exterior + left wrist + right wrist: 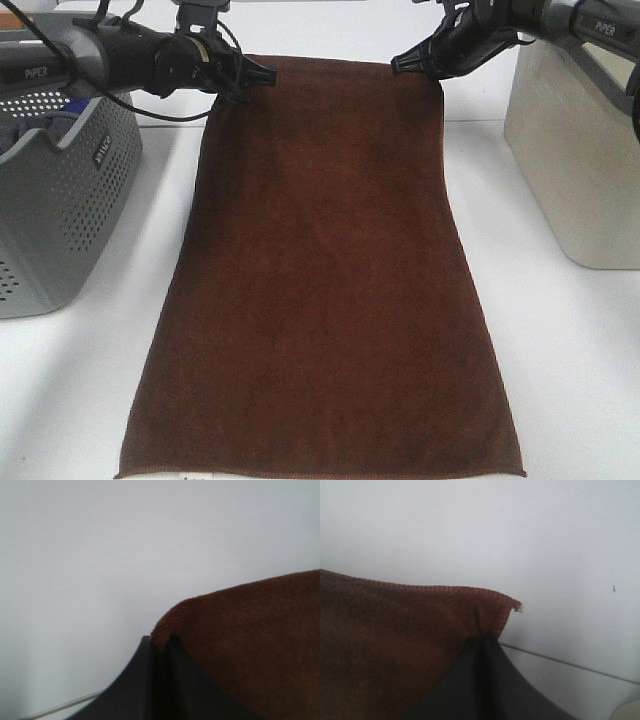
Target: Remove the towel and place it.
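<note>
Overhead and wrist views of a two-arm cloth hold. The towel, a long dark brown plush rectangle, is stretched between both arms: its far short edge is lifted off the white table, and the cloth slopes down toward the camera until its near short edge lies flat on the tabletop at the lower margin of the high view. The left gripper pinches the far left corner of that raised edge; in the left wrist view the two dark jaws are closed together with the corner of the towel caught between them. The right gripper pinches the far right corner likewise; in the right wrist view its jaws meet on the hemmed corner of the towel, where a small frayed thread shows at the tip. A grey perforated basket stands on the table to the left of the towel, just apart from its edge, with something blue partly visible inside. A cream-coloured bin stands to the right, well apart from the cloth.
</note>
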Robot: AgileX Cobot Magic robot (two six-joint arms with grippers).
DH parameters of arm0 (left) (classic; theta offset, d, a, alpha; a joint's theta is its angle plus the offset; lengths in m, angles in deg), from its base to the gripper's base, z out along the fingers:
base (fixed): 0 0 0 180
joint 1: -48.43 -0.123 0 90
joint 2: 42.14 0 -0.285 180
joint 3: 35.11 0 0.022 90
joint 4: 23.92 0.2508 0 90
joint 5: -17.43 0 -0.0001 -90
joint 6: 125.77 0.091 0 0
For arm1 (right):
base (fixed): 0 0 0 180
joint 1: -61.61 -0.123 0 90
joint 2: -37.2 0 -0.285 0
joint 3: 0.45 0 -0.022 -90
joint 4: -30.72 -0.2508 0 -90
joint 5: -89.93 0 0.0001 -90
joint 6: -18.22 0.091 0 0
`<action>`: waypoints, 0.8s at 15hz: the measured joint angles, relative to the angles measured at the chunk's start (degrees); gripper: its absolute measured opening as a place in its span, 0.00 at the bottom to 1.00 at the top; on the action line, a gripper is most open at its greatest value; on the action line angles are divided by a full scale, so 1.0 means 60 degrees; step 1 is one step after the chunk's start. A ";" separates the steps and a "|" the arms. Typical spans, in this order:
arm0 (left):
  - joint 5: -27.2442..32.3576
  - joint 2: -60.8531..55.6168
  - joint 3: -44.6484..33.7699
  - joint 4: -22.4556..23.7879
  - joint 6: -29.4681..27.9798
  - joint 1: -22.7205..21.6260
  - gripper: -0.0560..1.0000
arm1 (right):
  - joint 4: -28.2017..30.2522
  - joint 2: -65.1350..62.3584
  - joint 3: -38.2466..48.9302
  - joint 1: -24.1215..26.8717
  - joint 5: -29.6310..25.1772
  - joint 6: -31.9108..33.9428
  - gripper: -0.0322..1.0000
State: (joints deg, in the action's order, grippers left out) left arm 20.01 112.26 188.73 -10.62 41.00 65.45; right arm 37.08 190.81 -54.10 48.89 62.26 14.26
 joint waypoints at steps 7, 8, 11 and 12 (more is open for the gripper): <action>-0.1728 0.0716 0.0000 0.0086 -0.0019 -0.0191 0.09 | 0.0573 0.0277 0.0000 0.0000 0.1413 -0.0010 0.03; -0.1919 0.0812 0.0000 0.0086 -0.0019 -0.0220 0.09 | 0.0602 0.0468 0.0000 0.0000 0.1461 -0.0010 0.03; -0.2196 0.1060 0.0000 0.0086 0.0134 -0.0258 0.15 | 0.0611 0.0879 0.0019 0.0000 0.1681 0.0000 0.11; -0.2244 0.1098 0.0000 0.0086 0.0363 -0.0258 0.21 | 0.0611 0.0879 0.0019 0.0000 0.1786 0.0038 0.18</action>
State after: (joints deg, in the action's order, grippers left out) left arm 6.54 118.85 188.73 -10.11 43.17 63.90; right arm 40.74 196.08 -53.98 48.89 72.97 14.49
